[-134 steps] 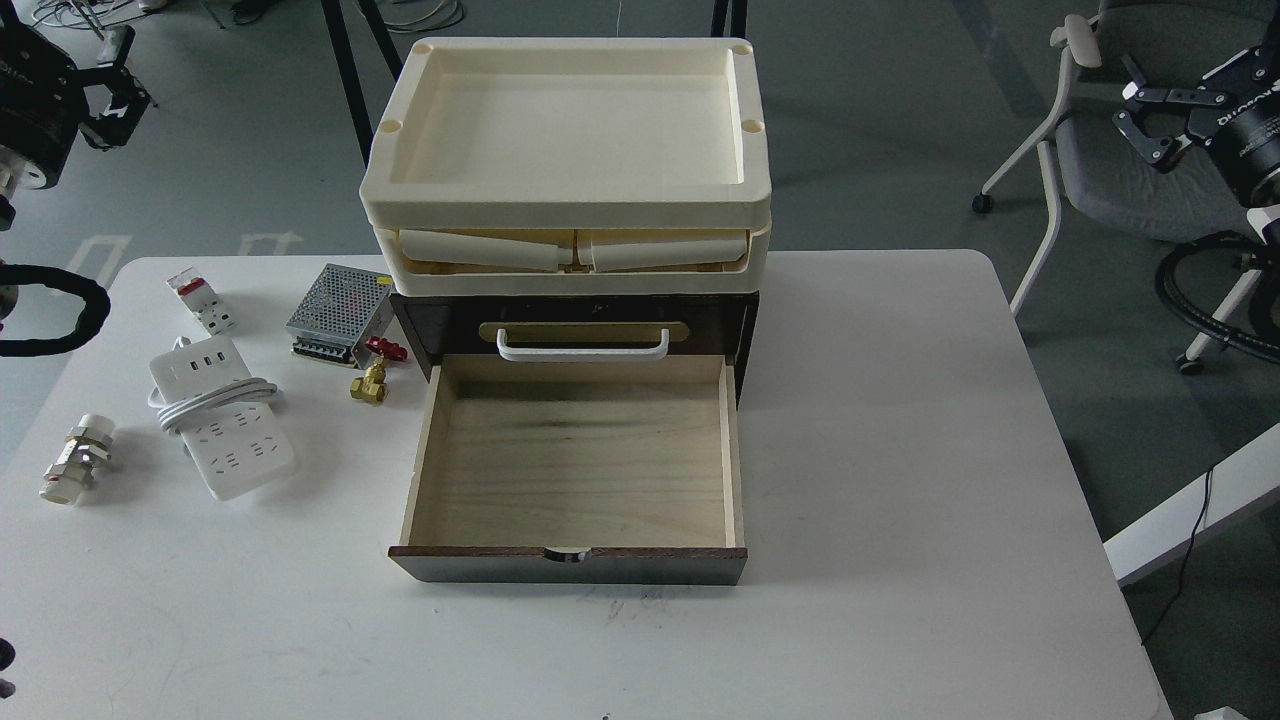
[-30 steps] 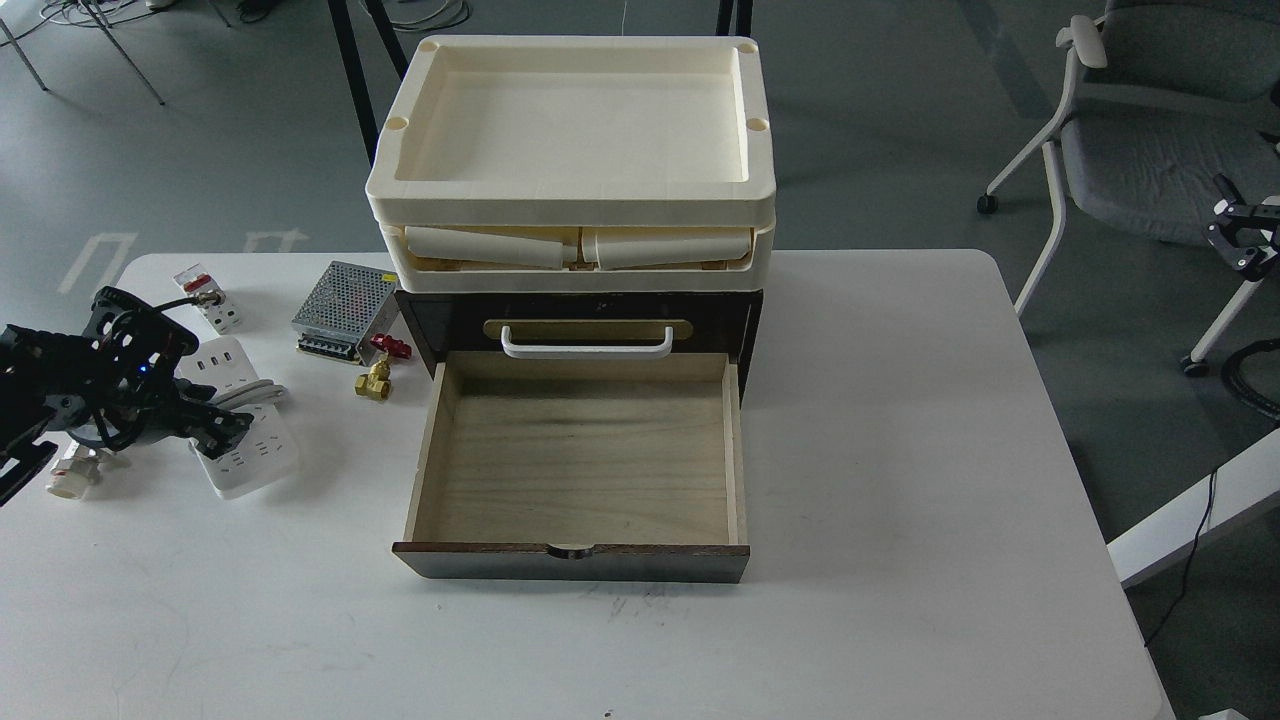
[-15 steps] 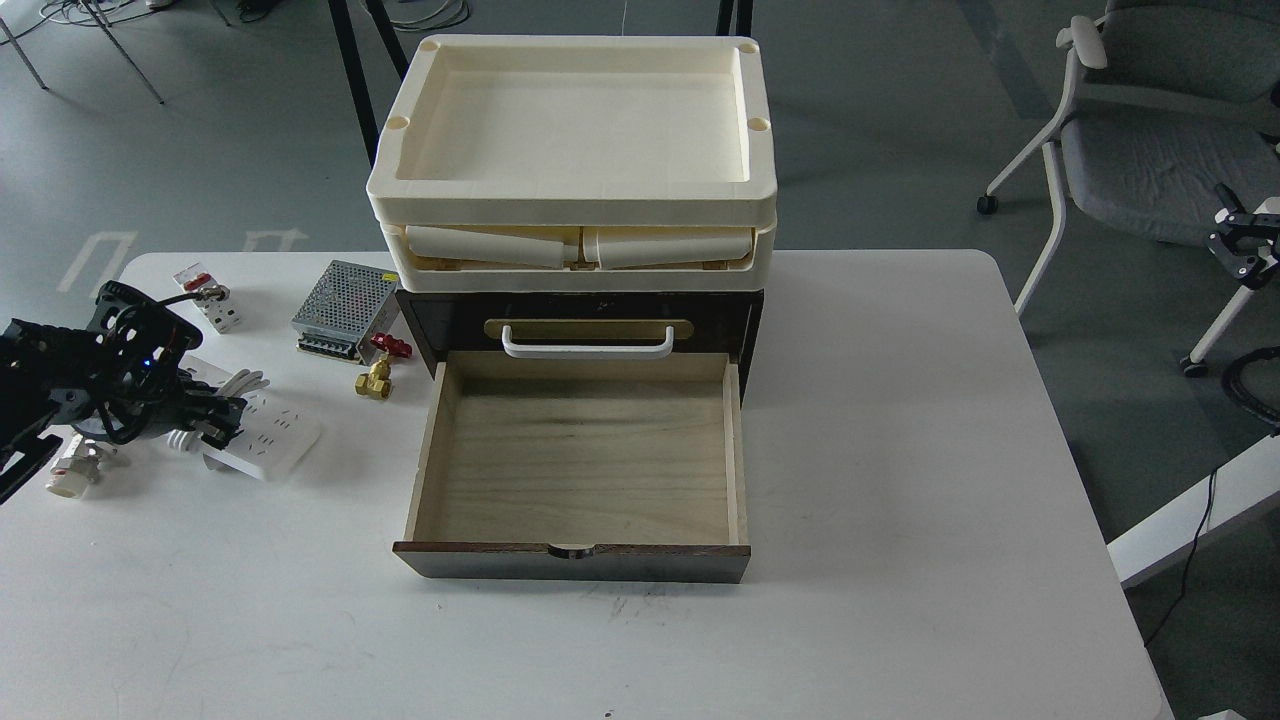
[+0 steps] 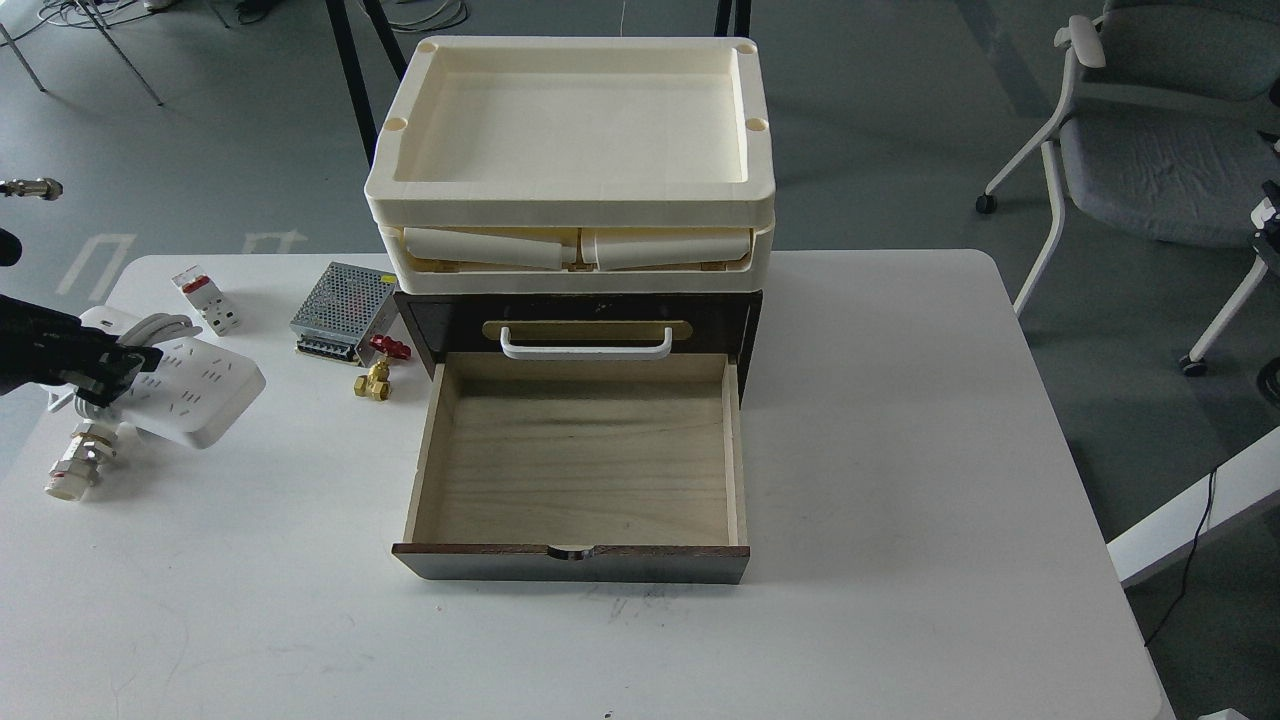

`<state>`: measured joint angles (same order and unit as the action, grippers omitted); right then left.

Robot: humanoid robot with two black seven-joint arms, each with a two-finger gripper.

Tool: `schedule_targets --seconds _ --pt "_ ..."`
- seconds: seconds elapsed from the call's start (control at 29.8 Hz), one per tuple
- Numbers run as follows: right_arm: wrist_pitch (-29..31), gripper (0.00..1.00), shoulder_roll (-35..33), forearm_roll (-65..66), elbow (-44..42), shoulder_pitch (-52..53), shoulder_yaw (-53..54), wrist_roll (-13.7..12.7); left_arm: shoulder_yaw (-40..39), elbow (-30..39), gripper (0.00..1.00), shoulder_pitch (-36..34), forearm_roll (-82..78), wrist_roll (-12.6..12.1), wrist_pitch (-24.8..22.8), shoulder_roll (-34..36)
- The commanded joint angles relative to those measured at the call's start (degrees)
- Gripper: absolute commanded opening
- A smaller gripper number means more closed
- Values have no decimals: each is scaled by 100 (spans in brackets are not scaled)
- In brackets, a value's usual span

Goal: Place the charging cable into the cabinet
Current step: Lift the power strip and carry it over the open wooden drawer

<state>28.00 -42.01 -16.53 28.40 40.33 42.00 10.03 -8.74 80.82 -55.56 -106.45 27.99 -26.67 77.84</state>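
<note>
The charging cable (image 4: 190, 392), a white power strip with its cord looped round it, hangs tilted above the table's left side. My left gripper (image 4: 105, 368) is shut on its cord end, at the far left. The cabinet (image 4: 575, 315) is a dark brown drawer unit in the middle of the table. Its lower drawer (image 4: 577, 462) is pulled out, and its pale wood interior is empty. A white bar handle (image 4: 585, 345) and a tan oval plate sit above it. My right gripper is out of view, past the right edge.
Cream plastic trays (image 4: 572, 150) are stacked on the cabinet. A white-and-red breaker (image 4: 205, 298), a perforated metal power supply (image 4: 338, 305), a brass valve with a red handle (image 4: 377, 370) and a white fitting (image 4: 75, 462) lie on the left. An office chair (image 4: 1150, 150) stands beyond the table's right.
</note>
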Motion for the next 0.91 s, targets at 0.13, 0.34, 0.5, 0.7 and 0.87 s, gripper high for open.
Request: schedule_targets --seconds 0.13,0.34,0.5,0.7,0.87 --pt "0 100 -18 0 -10 1 1 -1 65 1972 0 36 2029 1 -32 619" --pt "0 100 43 0 -247 -16 -8 -1 30 1683 0 36 3103 1 21 -575" --pt "0 100 35 0 -283 -34 -8 -1 74 1156 0 133 3209 1 39 -1446" --pt "0 100 44 0 -283 -34 -8 -1 100 260 0 282 3402 1 47 -2316" --pt "0 100 44 0 -283 -34 -8 -1 109 -443 0 546 3368 1 135 -2887"
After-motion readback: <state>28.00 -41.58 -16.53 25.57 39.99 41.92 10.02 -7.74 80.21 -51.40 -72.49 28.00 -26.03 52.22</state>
